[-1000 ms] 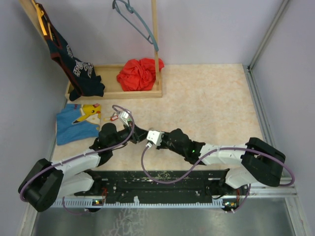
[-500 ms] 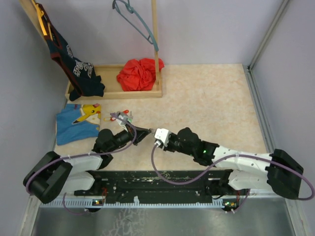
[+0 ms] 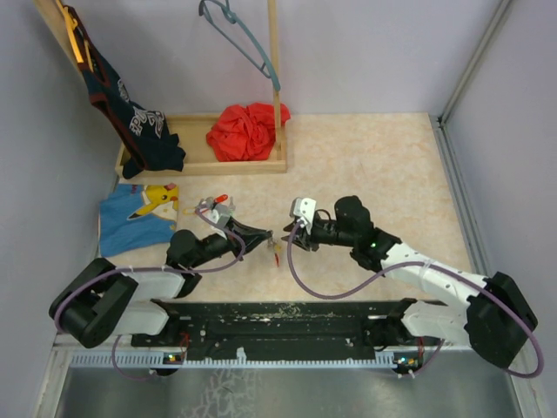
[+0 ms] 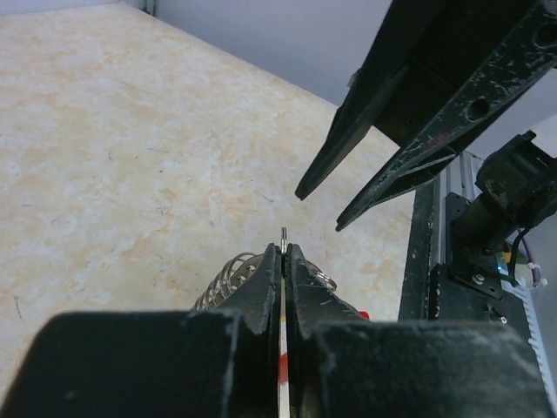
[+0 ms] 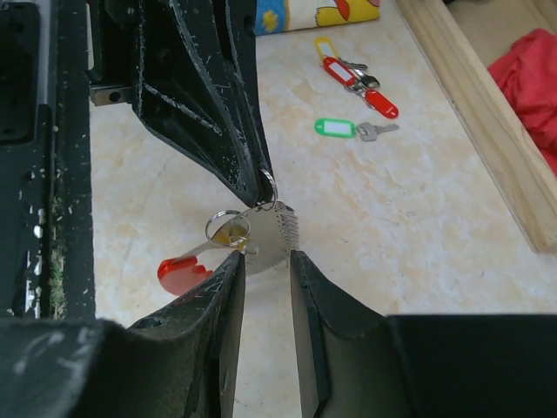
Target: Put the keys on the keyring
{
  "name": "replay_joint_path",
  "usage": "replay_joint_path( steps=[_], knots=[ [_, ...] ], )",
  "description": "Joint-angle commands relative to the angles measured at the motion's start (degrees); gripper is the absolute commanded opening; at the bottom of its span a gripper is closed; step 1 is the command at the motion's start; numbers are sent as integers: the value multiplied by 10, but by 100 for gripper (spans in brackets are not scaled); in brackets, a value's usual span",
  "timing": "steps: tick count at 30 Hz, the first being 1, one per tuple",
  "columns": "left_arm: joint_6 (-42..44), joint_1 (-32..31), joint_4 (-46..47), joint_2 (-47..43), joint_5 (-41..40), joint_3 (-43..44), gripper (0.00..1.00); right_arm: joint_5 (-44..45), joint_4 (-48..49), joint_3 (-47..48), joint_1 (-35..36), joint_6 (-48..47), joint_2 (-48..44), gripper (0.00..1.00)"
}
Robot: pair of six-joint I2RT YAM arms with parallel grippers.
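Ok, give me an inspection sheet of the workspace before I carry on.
Surface: beige table, no spills seen.
Job's things: keyring with red tag hangs from the left gripper; loose keys with yellow, red and green tags lie on the table by the blue cloth.
Clutter: red cloth in wooden tray; navy shirt and hanger hung above it.
Grippers: left gripper shut on keyring; right gripper open, tips at the keyring, contact unclear.
Cables: purple cables loop off both wrists, no snag seen.
Surroundings: grey walls on three sides.
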Motion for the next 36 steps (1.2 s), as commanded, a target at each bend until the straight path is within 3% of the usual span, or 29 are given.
replay_joint_path(
  steps=[1, 22, 36],
  knots=[
    [20, 5, 57, 8, 45, 11, 0, -122, 80, 31, -21, 12, 30, 27],
    [13, 7, 143, 54, 114, 9, 0, -188, 124, 41, -36, 8, 87, 20],
    [10, 7, 165, 58, 137, 10, 0, -206, 87, 55, -37, -4, 96, 10]
  ],
)
